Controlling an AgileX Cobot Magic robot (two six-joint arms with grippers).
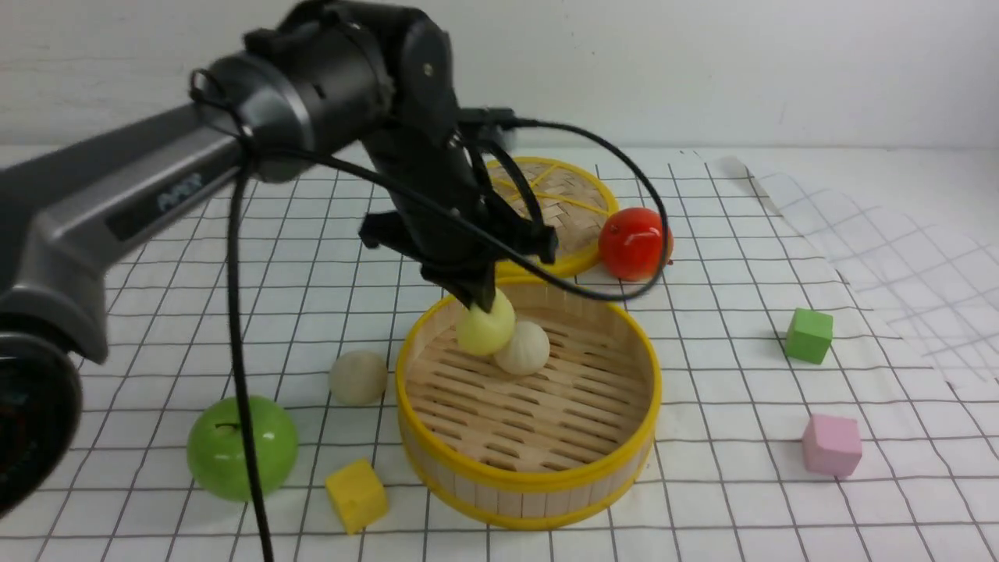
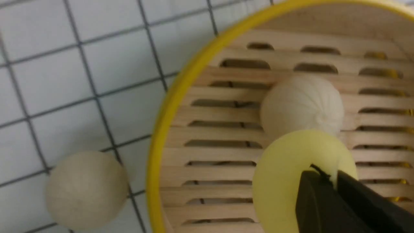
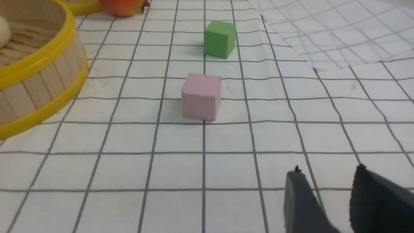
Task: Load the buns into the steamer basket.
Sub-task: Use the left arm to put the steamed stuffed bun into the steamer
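**Task progress.** One of the three buns is sitting inside the rim of the steamer basket (image 1: pixel 538 476).

- The cream bun (image 1: pixel 524 349) is resting on the slatted floor.
- The pale yellow bun (image 1: pixel 484 334) is hanging from the left end effector, above the basket floor.
- The left end effector (image 1: pixel 485 300) is meeting the top of the pale yellow bun with its jaws drawn narrow and closed. They are pinching it.
- The beige bun (image 1: pixel 358 378) is lying on the desk (image 1: pixel 741 484), just beside the basket's left wall, awaiting transfer.
- The right end effector (image 3: pixel 328 174) is hovering over the desk well apart from the basket, jaws parted and holding nothing.

**Markings.** Lettering on the left arm (image 1: pixel 179 191) is appearing too blurred to read.
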